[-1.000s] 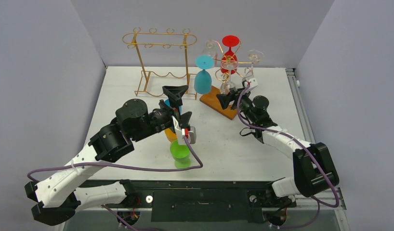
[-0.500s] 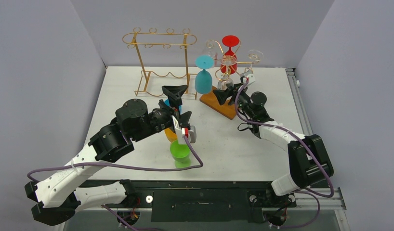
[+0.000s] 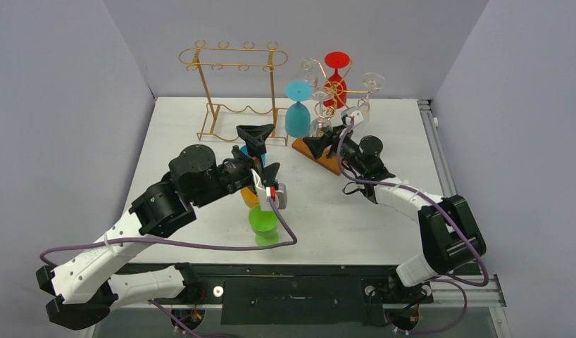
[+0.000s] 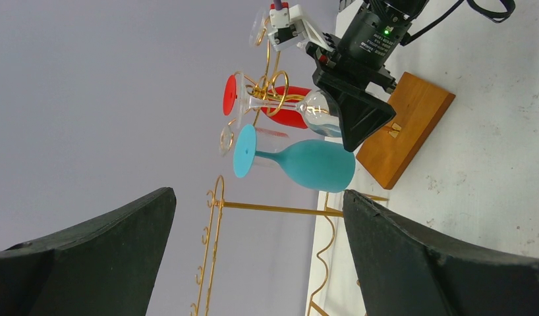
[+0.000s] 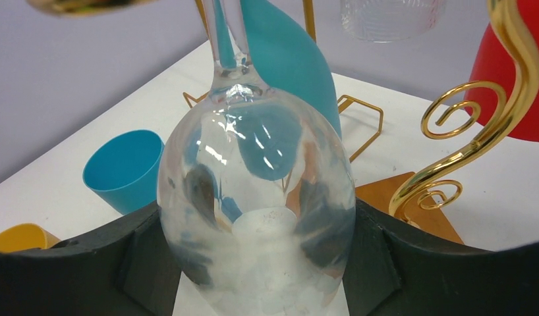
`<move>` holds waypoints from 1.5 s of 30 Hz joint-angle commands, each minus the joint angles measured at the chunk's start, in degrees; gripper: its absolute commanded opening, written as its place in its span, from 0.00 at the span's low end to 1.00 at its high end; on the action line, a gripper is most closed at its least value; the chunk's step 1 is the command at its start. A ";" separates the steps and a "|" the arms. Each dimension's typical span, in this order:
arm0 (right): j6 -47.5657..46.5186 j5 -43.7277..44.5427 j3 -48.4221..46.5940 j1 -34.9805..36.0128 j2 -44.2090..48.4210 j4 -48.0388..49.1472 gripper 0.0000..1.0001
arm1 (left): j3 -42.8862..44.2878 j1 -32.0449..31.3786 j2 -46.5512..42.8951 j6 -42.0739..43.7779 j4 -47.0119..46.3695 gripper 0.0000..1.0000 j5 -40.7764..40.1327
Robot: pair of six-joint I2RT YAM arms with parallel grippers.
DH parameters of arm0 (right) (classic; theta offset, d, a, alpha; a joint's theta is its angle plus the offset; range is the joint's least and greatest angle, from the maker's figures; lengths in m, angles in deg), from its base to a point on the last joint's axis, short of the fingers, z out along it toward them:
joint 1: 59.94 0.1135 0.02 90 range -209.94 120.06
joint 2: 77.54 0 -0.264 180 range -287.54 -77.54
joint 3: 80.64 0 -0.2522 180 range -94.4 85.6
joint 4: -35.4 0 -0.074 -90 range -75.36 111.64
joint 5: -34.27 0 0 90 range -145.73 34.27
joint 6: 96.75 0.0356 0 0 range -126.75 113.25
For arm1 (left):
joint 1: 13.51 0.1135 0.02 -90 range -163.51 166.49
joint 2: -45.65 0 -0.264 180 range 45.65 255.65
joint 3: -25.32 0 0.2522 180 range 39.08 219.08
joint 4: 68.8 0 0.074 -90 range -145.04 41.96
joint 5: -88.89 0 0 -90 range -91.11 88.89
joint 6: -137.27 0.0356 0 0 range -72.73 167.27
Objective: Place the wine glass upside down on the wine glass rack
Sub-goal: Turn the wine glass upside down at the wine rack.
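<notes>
Right claw (image 3: 319,146) grips inverted wine glass (image 5: 254,197) at rack (image 4: 405,131); left claw (image 3: 260,151) open.
Keep it plumb; release only once fully seated.

Both the left arm (image 3: 123,236) and right arm (image 3: 412,202) wear white link shells between bulky black joint housings, with a purple cable (image 3: 201,245) looping along each. The left gripper (image 4: 258,192) has matte black wedge fingers (image 4: 425,263), and a white block (image 3: 272,194) with a red mark sits by its wrist.
</notes>
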 commanded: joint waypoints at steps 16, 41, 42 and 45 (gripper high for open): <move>-2.58 0.10 4.92 1.95 4.44 6.44 0.53 | 0.74 0.02 -1.94 -0.74 -1.57 0.96 -0.62; 4.77 2.75 9.83 0.72 1.70 22.14 0.56 | -0.33 0.02 -2.54 -1.08 -1.98 0.96 -0.89; 5.05 2.90 9.76 0.72 1.47 22.26 0.57 | -0.27 0.00 -2.54 -1.11 -1.94 0.96 -0.95; 5.44 3.40 10.01 0.90 0.64 21.90 0.70 | -0.44 -0.04 -2.62 -1.02 -2.09 0.96 -1.05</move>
